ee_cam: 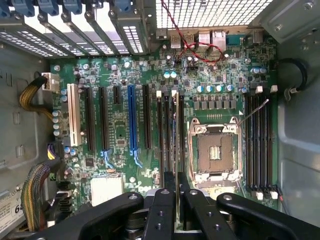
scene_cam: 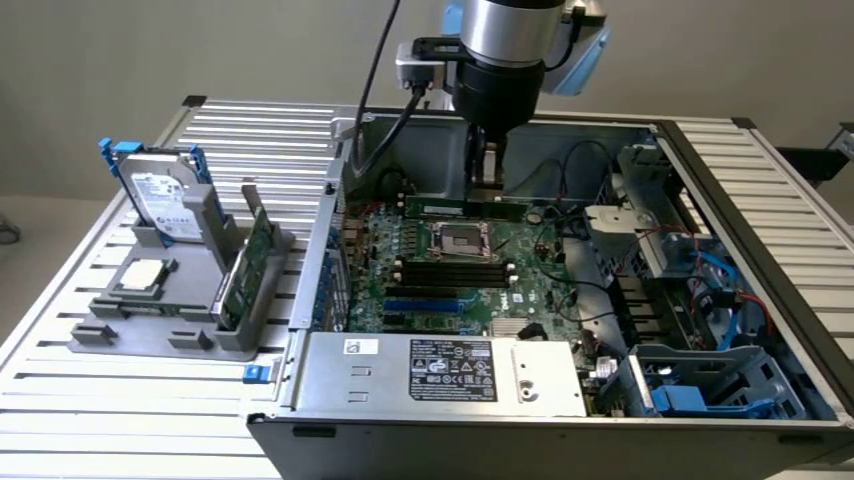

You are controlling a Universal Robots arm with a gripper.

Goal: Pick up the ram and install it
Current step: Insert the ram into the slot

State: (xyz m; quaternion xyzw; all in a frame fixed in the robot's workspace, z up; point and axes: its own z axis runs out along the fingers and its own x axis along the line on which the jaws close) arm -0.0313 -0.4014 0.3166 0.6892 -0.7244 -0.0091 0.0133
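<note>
Gripper (ee_cam: 176, 177) is clenched on the ram (ee_cam: 176, 130), which is edge-on over the motherboard (ee_cam: 120, 135), so its chips are hidden.

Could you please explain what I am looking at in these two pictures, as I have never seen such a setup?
This is a robot arm with a two-fingered gripper, working inside an open computer case on a slatted table. One picture comes from a camera standing off the arm. The other comes from a camera on the arm's wrist, looking past the fingers onto the motherboard. The gripper is shut on the ram, a thin green memory stick, held on edge at the slots beside the socket. I cannot tell whether it is seated. Beside the case, a grey holder carries a hard drive and another stick.
</note>
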